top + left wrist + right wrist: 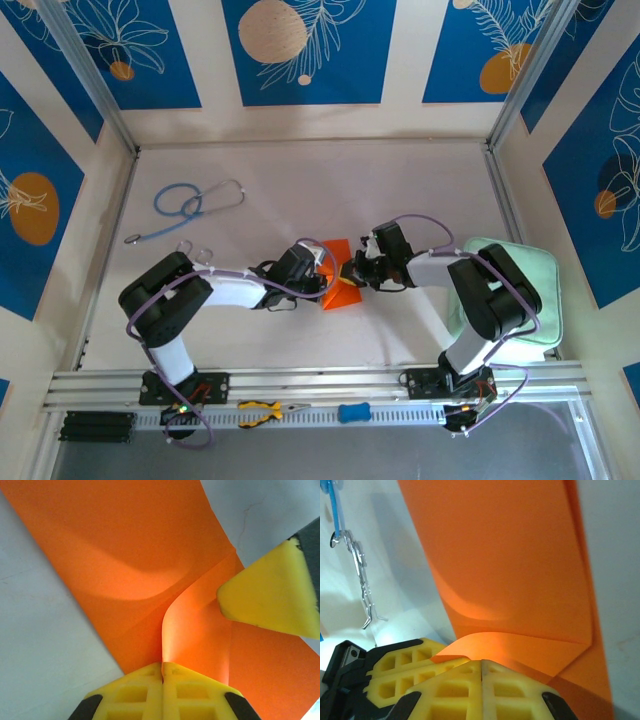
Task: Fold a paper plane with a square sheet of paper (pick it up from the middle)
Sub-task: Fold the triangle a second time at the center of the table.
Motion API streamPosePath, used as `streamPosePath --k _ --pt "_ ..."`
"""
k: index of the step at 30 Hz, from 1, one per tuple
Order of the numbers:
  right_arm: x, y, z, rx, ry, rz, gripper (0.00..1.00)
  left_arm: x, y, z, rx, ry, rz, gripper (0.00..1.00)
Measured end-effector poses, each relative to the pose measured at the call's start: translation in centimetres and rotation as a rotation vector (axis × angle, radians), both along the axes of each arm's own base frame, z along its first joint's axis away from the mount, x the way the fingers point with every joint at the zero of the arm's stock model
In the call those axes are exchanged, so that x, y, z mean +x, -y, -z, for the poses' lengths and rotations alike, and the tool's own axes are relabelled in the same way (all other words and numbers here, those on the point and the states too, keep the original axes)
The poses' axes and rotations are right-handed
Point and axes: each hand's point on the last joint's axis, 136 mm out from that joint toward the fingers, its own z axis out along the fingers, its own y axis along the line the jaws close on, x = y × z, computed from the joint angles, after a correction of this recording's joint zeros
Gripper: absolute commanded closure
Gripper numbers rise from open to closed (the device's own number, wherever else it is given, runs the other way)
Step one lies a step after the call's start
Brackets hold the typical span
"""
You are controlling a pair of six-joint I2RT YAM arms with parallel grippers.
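Overhead adds stethoscope; wrist cams: left jaws pinching sheet, right jaws pressing on it.

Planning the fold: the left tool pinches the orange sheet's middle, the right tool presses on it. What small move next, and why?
Probably open the left tool slightly and close it again: the left tool is shut on a folded edge of the orange sheet and the right tool presses on it, its sides flat on the table, so regripping should help crease its centre.
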Motion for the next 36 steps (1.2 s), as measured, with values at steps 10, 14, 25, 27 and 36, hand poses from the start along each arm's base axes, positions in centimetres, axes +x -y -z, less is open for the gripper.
streamPosePath --k 10,14,25,27,36 --pt "-0.3 0.4 1.8 -0.051 -0.023 0.015 1.0 0.0 0.0 0.0 0.001 -0.001 0.0 0.95" --pt "-0.3 0.3 1.8 -0.052 -0.019 0.015 1.0 -0.2 -0.2 -0.1 0.012 -0.009 0.0 0.81" --pt "-0.3 0.3 1.8 -0.05 -0.014 0.015 1.0 -0.4 -0.6 -5.6 -0.048 0.021 -0.029 0.8" --pt "-0.3 0.3 1.8 -0.05 -0.014 0.015 1.0 -0.5 -0.3 -6.6 -0.079 0.023 -0.018 0.89" --pt "-0.3 0.4 1.8 -0.051 -0.009 0.018 1.0 -2.5 3.1 -7.2 -0.198 -0.11 0.11 1.0"
